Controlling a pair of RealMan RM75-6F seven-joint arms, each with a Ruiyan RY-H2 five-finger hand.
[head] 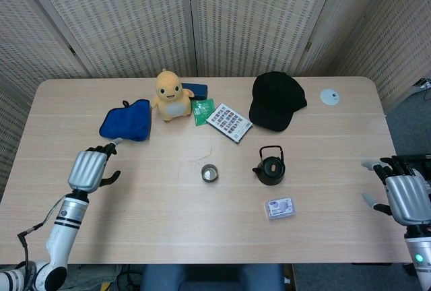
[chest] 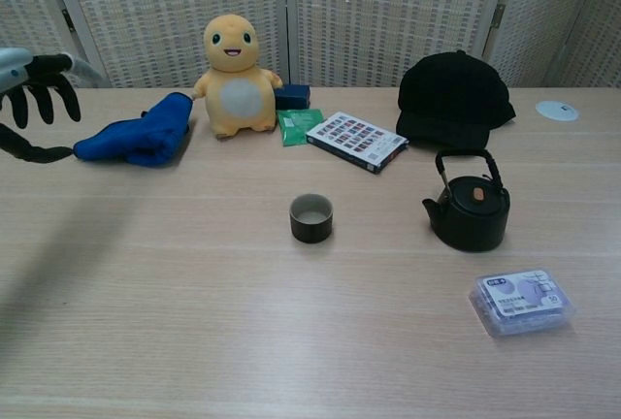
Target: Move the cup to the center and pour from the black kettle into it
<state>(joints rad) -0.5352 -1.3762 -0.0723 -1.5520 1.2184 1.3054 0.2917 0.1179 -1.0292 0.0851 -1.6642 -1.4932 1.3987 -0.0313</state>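
Note:
A small dark cup (head: 209,173) (chest: 310,217) stands alone near the middle of the table, nothing touching it. To its right sits the black kettle (head: 270,166) (chest: 470,209), upright with its handle raised. My left hand (head: 90,169) (chest: 35,99) hovers far off at the table's left side, fingers spread and empty. My right hand (head: 401,196) is over the table's right edge, fingers apart, holding nothing; the chest view does not show it.
A blue cloth (head: 126,121), yellow plush toy (head: 170,95), green packet (head: 201,110), patterned box (head: 229,122) and black cap (head: 276,101) line the back. A clear plastic case (head: 279,207) lies in front of the kettle. A white disc (head: 329,96) lies at the back right.

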